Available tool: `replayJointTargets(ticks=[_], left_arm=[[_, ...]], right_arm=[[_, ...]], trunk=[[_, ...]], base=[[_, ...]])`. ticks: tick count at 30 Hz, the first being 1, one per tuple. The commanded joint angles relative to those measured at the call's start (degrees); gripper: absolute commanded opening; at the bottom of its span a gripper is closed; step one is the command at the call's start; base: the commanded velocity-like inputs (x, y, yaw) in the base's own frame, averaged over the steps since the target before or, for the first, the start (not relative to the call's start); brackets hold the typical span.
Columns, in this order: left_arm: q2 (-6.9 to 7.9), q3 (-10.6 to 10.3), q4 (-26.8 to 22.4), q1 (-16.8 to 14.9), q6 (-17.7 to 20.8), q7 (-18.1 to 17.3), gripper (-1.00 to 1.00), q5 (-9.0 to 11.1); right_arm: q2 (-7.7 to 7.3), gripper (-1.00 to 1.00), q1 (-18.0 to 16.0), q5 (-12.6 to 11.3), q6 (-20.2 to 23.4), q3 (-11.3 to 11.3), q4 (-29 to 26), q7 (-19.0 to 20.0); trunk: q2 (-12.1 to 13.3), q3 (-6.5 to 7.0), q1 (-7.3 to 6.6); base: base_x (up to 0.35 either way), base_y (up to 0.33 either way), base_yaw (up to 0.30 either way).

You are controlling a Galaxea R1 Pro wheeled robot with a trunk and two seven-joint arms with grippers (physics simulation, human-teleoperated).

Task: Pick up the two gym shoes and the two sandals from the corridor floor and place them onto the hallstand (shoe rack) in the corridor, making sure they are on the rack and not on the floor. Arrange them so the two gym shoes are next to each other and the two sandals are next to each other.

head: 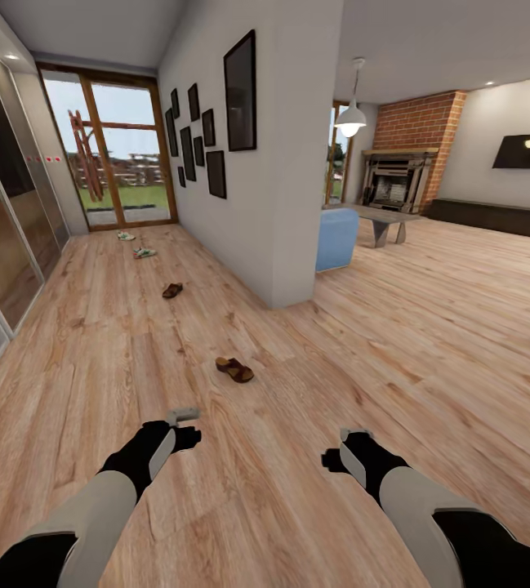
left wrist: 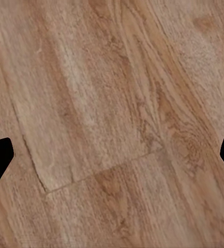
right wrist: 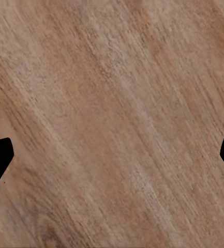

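Our left gripper (left wrist: 112,152) and right gripper (right wrist: 112,152) hang spread apart, empty, over the floor (head: 395,367), sandals (head: 234,369) and gym shoes (head: 143,253) ahead.

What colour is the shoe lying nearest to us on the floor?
Dark brown with a tan footbed: the nearest sandal, seen best in the head view.

no readable text, no labels, no numbers, no signs
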Motion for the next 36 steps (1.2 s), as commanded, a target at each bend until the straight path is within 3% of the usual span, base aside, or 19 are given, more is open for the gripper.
replayJointTargets(ticks=[1,12,36], left_arm=[[0.01,0.0,0.0,0.0,0.0,0.0,1.00,0.0],[0.03,0.0,0.0,0.0,0.0,0.0,1.00,0.0],[0.03,0.0,0.1,0.0,0.0,0.0,1.00,0.0]], right_arm=[[0.00,1.00,0.0,0.0,0.0,0.0,0.0,0.0],[0.00,1.00,0.0,0.0,0.0,0.0,0.0,0.0],[0.01,1.00,0.1,0.0,0.0,0.0,0.1,0.0]], trunk=[[0.0,0.00,0.00],[0.0,0.00,0.00],[0.0,-0.10,0.00]], base=[[0.208,0.212,0.000],[0.244,0.246,0.105],[0.297,0.236,0.269]])
